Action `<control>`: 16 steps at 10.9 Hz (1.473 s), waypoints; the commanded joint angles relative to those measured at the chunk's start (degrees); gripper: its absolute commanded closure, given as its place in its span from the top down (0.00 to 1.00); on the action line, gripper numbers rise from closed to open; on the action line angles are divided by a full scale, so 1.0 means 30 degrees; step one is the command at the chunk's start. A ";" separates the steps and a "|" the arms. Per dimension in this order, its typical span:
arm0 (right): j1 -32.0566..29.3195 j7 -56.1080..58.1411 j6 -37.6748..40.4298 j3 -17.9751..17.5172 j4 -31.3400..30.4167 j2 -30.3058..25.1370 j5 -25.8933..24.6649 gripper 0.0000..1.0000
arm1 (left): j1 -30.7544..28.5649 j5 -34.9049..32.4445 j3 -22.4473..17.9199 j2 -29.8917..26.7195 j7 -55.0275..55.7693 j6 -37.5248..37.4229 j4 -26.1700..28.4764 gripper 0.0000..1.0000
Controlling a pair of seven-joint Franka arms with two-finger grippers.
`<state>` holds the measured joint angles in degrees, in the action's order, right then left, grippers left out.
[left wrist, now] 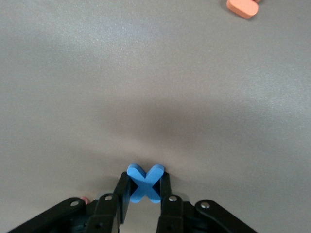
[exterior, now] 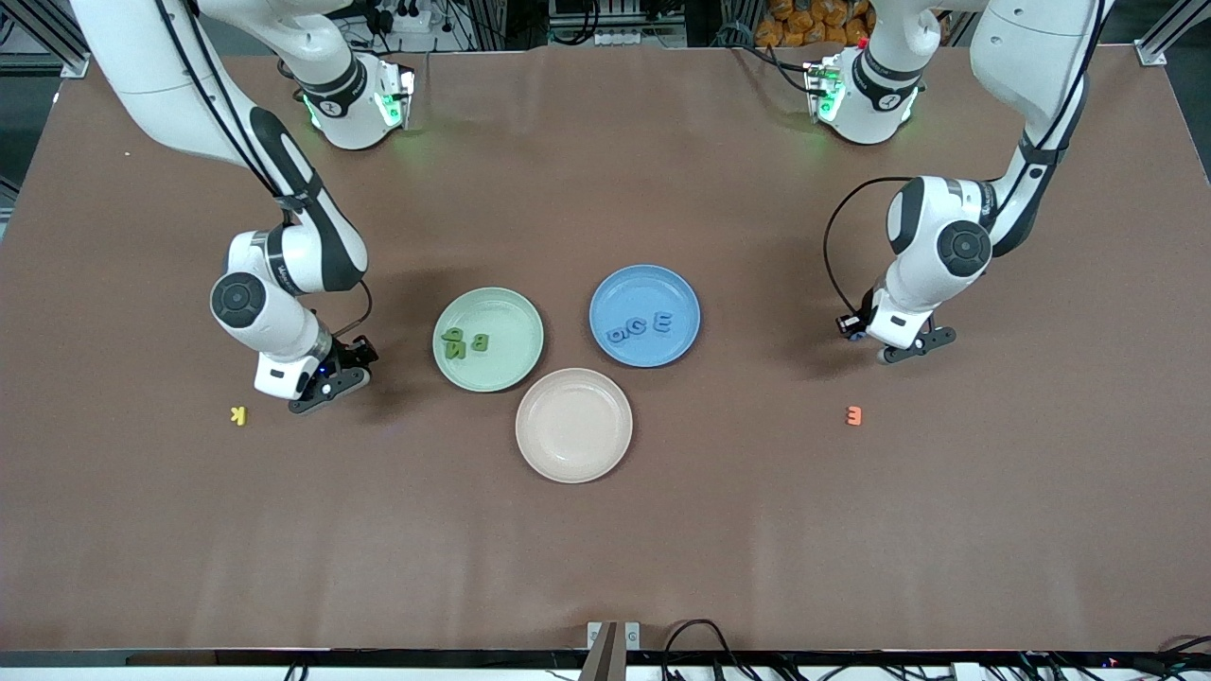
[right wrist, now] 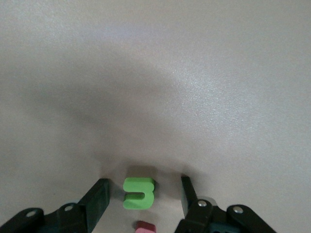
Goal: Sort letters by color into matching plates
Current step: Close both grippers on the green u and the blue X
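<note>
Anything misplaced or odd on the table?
Nothing stands out. Green letters lie in the green plate, blue ones in the blue plate; the white plate is bare. Left gripper grips a blue X; right gripper straddles a green letter.

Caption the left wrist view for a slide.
Left hand shut on a blue X letter at the table, orange letter nearby.

plates (exterior: 488, 371): matte | letters (left wrist: 144, 183): smooth foam-like | table (exterior: 605, 549): matt brown
</note>
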<state>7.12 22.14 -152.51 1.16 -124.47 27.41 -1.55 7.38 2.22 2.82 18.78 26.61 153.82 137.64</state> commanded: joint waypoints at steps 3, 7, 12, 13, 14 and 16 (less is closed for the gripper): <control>-0.0585 0.0178 -0.0141 -0.0358 -0.0670 -0.0319 0.0078 0.67 | -0.0028 0.0138 -0.0001 0.0245 -0.0463 0.0523 0.0059 0.00; -0.0820 0.0207 -0.0141 -0.0358 -0.0640 -0.0290 0.0078 0.59 | 0.0060 0.0108 -0.0031 0.0215 -0.0434 0.0493 -0.0145 0.00; -0.0937 0.0207 -0.0522 -0.0358 -0.0552 -0.0173 0.0078 0.58 | 0.0148 -0.0712 -0.0031 0.0128 -0.0346 -0.0730 -0.1577 0.00; -0.0937 0.0207 -0.0522 -0.0358 -0.0523 -0.0173 0.0078 0.58 | 0.0177 -0.0741 -0.0031 0.0128 -0.0346 -0.1637 -0.2220 0.00; -0.0937 0.0207 -0.0522 -0.0358 -0.0494 -0.0173 0.0078 0.57 | 0.0177 -0.0741 -0.0002 0.0157 -0.0317 -0.2487 -0.2923 0.00; -0.0995 0.0207 -0.0522 -0.0358 -0.0348 -0.0115 0.0077 0.50 | 0.0352 -0.0741 -0.0001 0.0215 -0.0346 -0.3662 -0.4067 0.00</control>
<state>5.71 22.13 -153.00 0.77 -124.85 27.02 -1.50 7.78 1.21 2.89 18.94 25.94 147.07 129.61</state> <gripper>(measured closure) 0.458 0.714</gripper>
